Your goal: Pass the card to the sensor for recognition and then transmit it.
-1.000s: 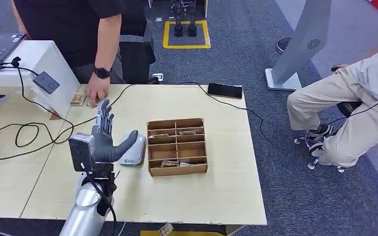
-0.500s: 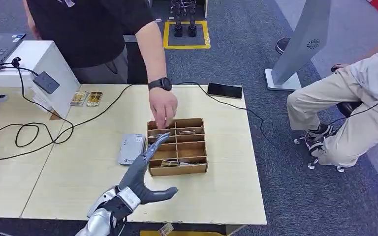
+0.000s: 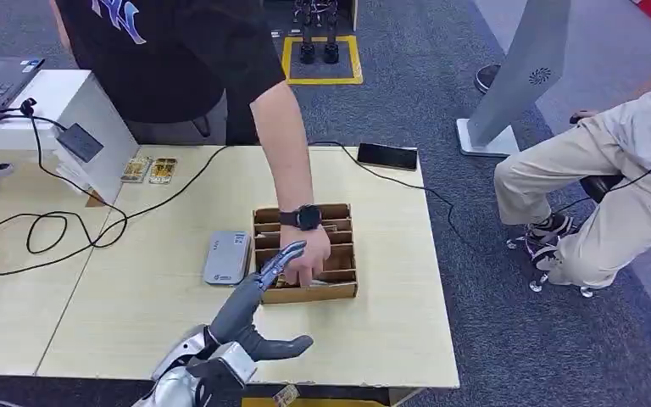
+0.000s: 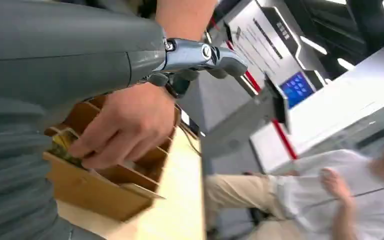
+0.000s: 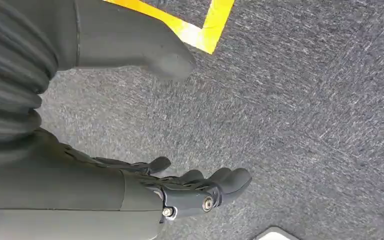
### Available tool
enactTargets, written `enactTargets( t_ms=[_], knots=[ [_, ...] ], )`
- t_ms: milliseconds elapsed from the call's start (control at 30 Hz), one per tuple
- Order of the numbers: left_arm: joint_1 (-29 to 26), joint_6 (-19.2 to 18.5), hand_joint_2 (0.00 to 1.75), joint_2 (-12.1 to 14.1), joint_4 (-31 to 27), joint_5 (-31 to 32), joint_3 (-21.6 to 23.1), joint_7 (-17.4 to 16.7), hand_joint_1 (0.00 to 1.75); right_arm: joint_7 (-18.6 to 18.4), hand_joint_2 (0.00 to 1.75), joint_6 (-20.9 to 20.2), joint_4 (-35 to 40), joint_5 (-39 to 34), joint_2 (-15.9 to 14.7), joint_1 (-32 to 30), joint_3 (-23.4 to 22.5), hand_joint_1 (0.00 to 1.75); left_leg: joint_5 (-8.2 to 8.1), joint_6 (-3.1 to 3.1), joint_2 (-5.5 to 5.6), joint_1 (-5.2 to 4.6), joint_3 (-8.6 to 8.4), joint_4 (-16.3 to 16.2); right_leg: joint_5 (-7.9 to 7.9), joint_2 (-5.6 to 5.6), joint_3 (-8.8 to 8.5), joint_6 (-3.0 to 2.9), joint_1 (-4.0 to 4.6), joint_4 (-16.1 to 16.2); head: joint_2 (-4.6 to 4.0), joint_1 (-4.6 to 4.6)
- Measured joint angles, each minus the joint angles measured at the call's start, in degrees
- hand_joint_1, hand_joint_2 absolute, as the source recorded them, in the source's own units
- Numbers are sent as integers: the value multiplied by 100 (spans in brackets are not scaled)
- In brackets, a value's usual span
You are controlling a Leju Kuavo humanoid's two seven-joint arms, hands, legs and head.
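- Since the earlier frames, our left hand (image 3: 250, 318) has swung away from the far left part of the table, where it stood upright above the grey card reader (image 3: 226, 257), and now reaches low and forward toward the cardboard divider box (image 3: 305, 292).
- Over the same stretch the person's hand (image 3: 305, 257) has left the two cards (image 3: 150, 170) by the white stand (image 3: 68, 110), crossed the table (image 3: 390, 322) and gone down into the box's near compartments.
- We judge that the person is picking a card out of the box to give us, so the handover is not yet done and the pass to the reader lies ahead.
- Going left to right in the head view: the two cards lie at the far left edge, the reader sits flat just left of the box, and the box holds the person's hand.
- Our left hand holds nothing; its fingers (image 3: 281, 254) stretch out toward the box's left near corner and its thumb juts rightward, well apart from them.
- In the left wrist view a card (image 4: 65, 142) sits under the person's fingertips at the box wall, just beside our fingers; whether they have it pinched we cannot tell.
- Our right hand (image 5: 180, 192) hangs above the grey carpet (image 5: 305, 100), fingers loosely apart, carrying nothing.
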State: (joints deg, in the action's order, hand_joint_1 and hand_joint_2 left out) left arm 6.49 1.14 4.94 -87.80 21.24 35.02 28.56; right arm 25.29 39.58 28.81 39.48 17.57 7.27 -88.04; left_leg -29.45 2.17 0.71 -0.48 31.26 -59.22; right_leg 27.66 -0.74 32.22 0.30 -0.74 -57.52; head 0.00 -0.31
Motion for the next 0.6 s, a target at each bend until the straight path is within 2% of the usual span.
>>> enactTargets(
  t_ms=[100,200,467,600],
  knots=[
    [160,367,175,90,48,948,234,-415,0,-41,175,0,68,100,35,-1,0,0,0,0,0,0,0,0,0,0,0,0,0,0,0,0],
    [324,702,175,120,208,1494,442,-715,0,-90,175,0,140,203,81,-12,0,0,0,0,-1,0,0,0,-1,0,0,-1,0,0,0,0],
    [546,1577,175,96,550,2579,749,-1391,0,-138,175,0,232,328,120,-26,0,0,0,0,-2,0,0,0,-1,-1,1,-1,0,0,0,0],
    [581,1770,175,39,721,2823,822,-1556,0,-133,175,0,234,332,120,-26,0,0,0,0,-3,0,0,0,-1,-1,1,-1,0,0,0,2]
  ],
)
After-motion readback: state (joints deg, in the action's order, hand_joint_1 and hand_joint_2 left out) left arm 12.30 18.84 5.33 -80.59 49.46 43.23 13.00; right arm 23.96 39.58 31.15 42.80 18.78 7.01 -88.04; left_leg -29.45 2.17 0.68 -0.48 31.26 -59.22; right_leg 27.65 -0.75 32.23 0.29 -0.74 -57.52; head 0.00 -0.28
